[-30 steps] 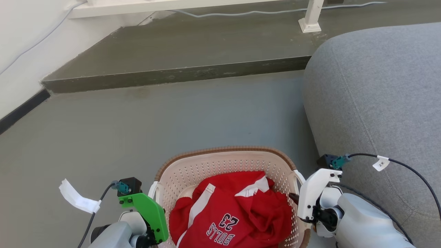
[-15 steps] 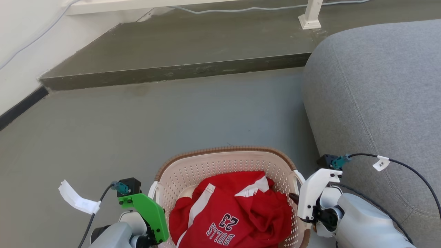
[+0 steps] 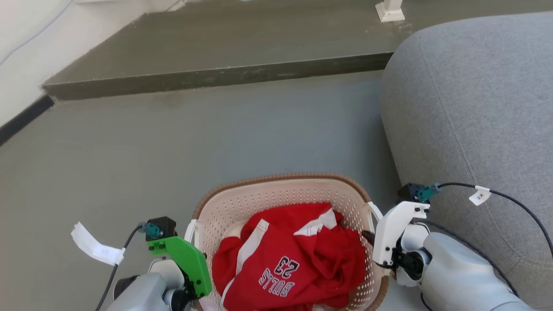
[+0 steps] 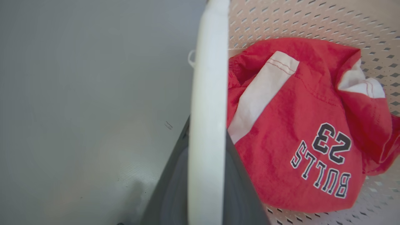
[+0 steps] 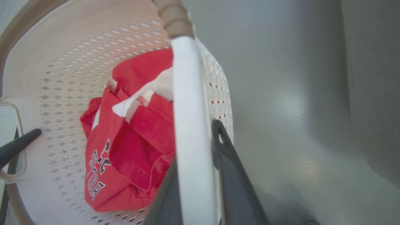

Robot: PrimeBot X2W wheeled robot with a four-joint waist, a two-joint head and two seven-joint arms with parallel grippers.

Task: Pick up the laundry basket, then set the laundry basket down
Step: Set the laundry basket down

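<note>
Both grippers clamped on white side handles: your left gripper [image 4: 207, 134] pinches the left handle [image 4: 207, 78], your right gripper [image 5: 195, 147] the right handle [image 5: 189, 93]. Laundry basket [image 3: 281, 179] between your arms, just beside grey sofa [image 3: 466, 108]; red Bulls 23 garment [image 3: 289, 263] inside. Lifted or grounded: cannot tell.

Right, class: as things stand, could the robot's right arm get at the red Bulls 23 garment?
Probably not yet. The right gripper is shut on the white handle of the laundry basket, so it would have to let go first. The red Bulls 23 garment lies uncovered just inside.
</note>
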